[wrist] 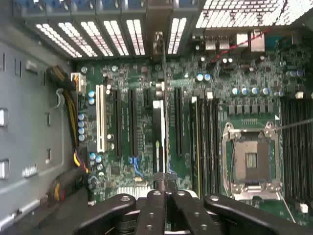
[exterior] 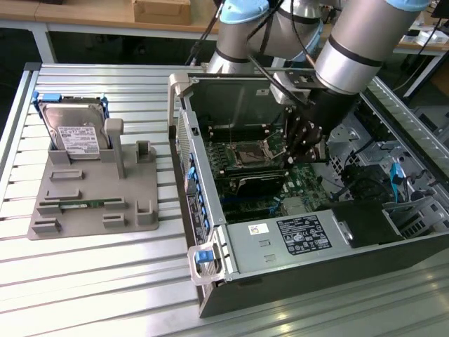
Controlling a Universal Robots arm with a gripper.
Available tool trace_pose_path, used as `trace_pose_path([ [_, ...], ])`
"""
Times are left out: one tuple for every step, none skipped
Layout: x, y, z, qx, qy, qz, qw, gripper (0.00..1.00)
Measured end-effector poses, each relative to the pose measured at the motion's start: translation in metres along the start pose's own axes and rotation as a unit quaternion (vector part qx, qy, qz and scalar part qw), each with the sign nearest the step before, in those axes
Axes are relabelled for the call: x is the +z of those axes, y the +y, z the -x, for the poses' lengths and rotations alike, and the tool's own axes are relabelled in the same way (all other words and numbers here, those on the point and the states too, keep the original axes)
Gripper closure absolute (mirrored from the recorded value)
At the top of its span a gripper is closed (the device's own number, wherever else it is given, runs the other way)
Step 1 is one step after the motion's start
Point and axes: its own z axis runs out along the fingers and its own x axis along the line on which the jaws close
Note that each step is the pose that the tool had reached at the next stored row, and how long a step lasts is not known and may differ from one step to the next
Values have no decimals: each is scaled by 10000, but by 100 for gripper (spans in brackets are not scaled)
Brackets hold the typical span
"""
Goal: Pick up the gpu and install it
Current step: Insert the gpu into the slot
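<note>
The gpu (wrist: pixel 164 122) shows edge-on as a thin black card standing over the motherboard's expansion slots. Its metal bracket (wrist: pixel 158 44) reaches the rear slot openings of the open computer case (exterior: pixel 210 210). In the exterior view the gpu (exterior: pixel 256 184) is a long dark card low inside the case, just below the CPU socket (exterior: pixel 251 151). My gripper (wrist: pixel 166 188) is down inside the case at the card's near end, its black fingers (wrist: pixel 152 205) drawn together on nothing just above the card's top edge. The gripper (exterior: pixel 303 151) hangs from the arm above the motherboard. Whether the card sits fully in its slot cannot be told.
A grey fixture (exterior: pixel 91 210) lies on the slatted table at the exterior view's left. It holds a silver hard drive (exterior: pixel 74 137) with blue rails and a green memory stick (exterior: pixel 84 205). A labelled power supply (exterior: pixel 302 235), cables and drive cages crowd the case.
</note>
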Motion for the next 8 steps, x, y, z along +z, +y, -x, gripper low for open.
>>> trace_pose_path([
  [-124, 10, -3, 0, -1, 0, 10000, 89],
  [-183, 15, -5, 1, 0, 1, 10000, 89],
  [-191, 16, -5, 0, -2, 0, 10000, 89],
  [-191, 16, -5, 0, -2, 0, 10000, 89],
  [-192, 16, -5, 0, -1, 0, 10000, 89],
  [-193, 16, -5, 0, -1, 0, 10000, 89],
  [-193, 16, -5, 0, -1, 0, 10000, 89],
  [-194, 16, -5, 0, -1, 0, 10000, 89],
])
